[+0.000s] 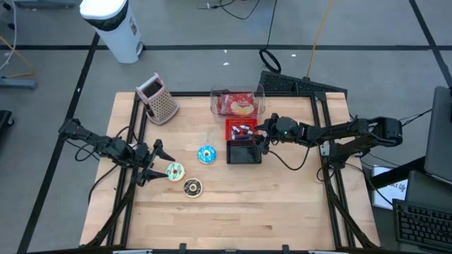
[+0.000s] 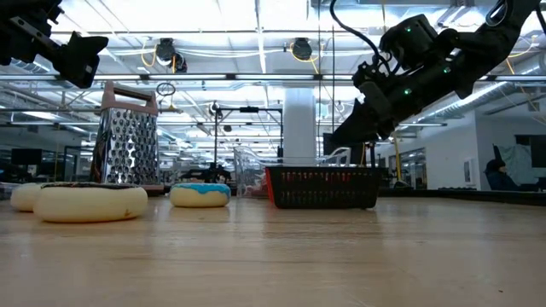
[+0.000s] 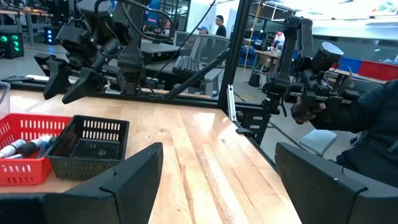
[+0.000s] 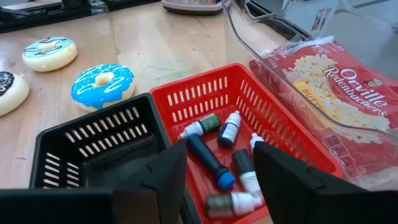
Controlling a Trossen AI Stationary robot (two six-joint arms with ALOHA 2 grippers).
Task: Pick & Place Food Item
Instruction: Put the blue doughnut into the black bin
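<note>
Doughnuts lie loose on the table — the blue-iced doughnut (image 1: 205,154) just beside the black basket (image 1: 244,152). Right gripper (image 1: 263,135) hovers over both baskets, fingers parted, holding nothing. Left gripper (image 1: 157,164) waits wide open by the mint-green doughnut (image 1: 174,171).

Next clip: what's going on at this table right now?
Neither arm holds anything. The right gripper hovers, fingers apart, over the red plastic basket of small dropper bottles and the empty black plastic basket next to it. The left gripper waits wide open at the table's left side, beside the mint-green-iced toy donut. The blue-iced donut and the chocolate-iced donut lie on the wooden table; no donut is in either basket yet.
</note>
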